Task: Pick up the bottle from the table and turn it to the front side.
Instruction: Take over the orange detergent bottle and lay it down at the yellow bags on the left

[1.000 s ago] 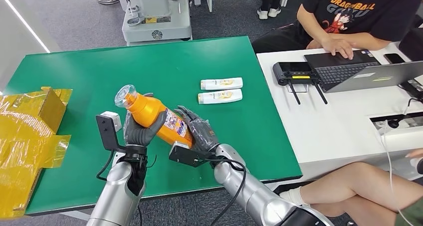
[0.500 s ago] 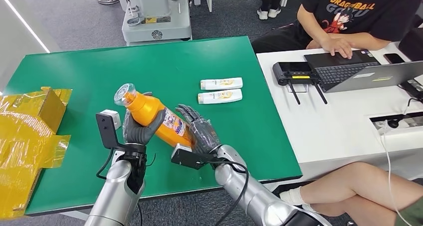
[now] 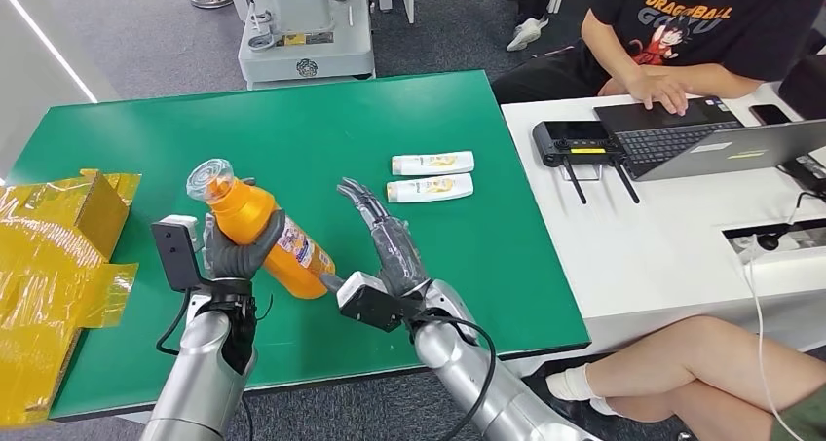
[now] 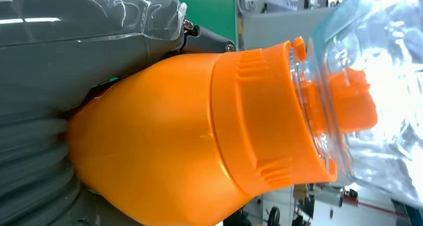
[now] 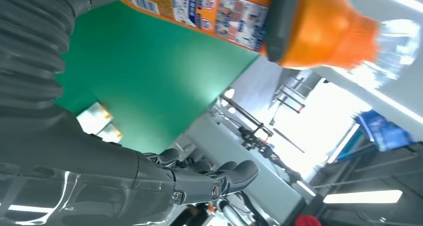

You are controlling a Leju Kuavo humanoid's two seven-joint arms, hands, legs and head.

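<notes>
The left hand (image 3: 237,256) grips the orange bottle (image 3: 261,230) around its middle, tilted above the green table (image 3: 321,129). Just beside it, the right hand (image 3: 390,251) holds nothing, fingers spread apart.

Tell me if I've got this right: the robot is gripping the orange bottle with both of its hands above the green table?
Not quite. The left hand alone grips the orange bottle above the green table; the right hand is open beside it, as the head view shows.
</notes>
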